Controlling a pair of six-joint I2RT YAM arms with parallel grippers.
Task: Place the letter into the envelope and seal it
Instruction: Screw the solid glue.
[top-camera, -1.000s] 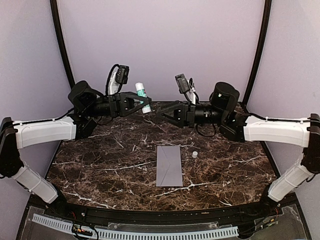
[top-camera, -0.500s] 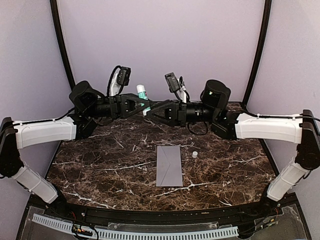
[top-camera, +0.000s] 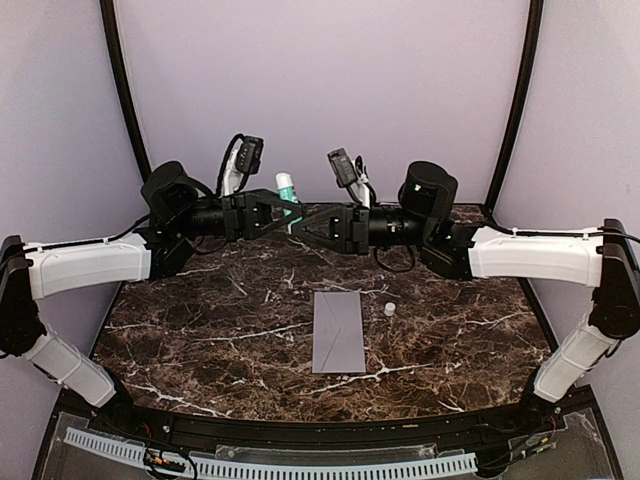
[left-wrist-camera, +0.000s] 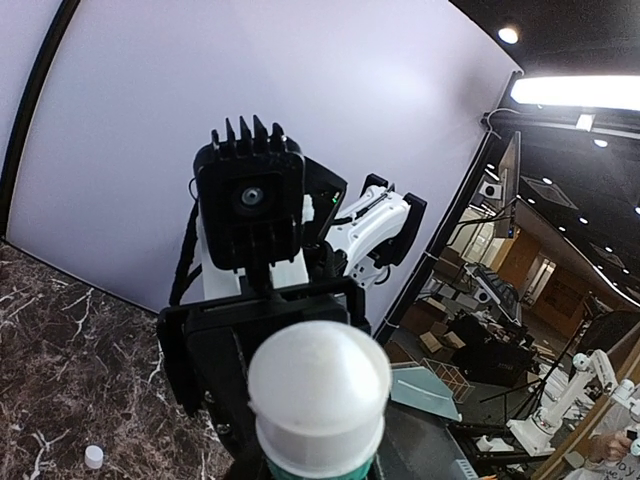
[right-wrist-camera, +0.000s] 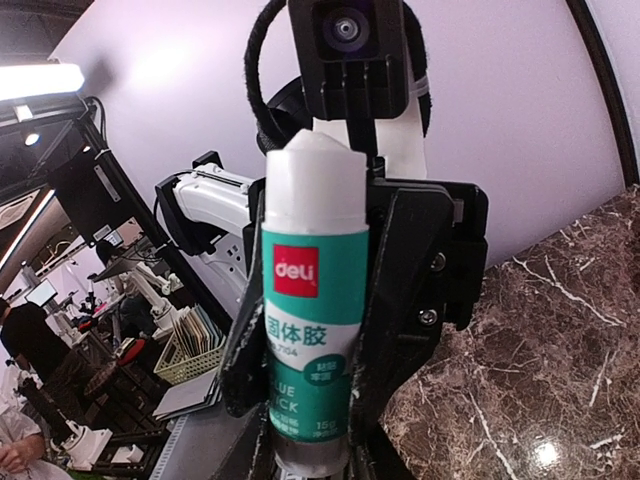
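The pale grey-lavender envelope (top-camera: 338, 330) lies flat at the middle of the marble table (top-camera: 200, 320). The letter is not in view. High above the table's back edge, a teal-and-white glue stick (top-camera: 287, 187) stands upright between both grippers. My left gripper (top-camera: 284, 209) is shut on it from the left. My right gripper (top-camera: 301, 222) comes in from the right. In the right wrist view its two black fingers (right-wrist-camera: 240, 340) press both sides of the glue stick (right-wrist-camera: 312, 300). The stick's white end (left-wrist-camera: 318, 385) fills the bottom of the left wrist view.
A small white cap (top-camera: 388, 309) sits on the table just right of the envelope's top corner; the cap (left-wrist-camera: 93, 457) also shows in the left wrist view. Both arms stretch over the back of the table, well above the envelope.
My right arm has swung left to meet the left gripper, and its jaws have closed round the glue stick. The left arm and the envelope have stayed put.
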